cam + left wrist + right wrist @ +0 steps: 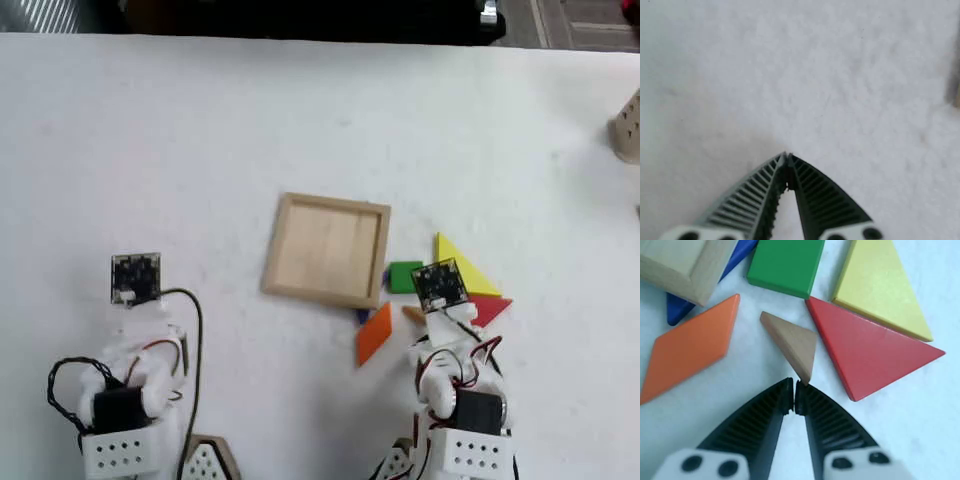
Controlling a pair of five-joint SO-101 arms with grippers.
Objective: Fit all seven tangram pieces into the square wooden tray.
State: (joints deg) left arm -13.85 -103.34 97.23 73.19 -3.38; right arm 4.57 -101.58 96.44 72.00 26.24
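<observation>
- Nothing readable here: no text, labels, numbers or signs to make out.

robotics lab bench: white table [300, 120], wired robot arms [125, 400].
</observation>
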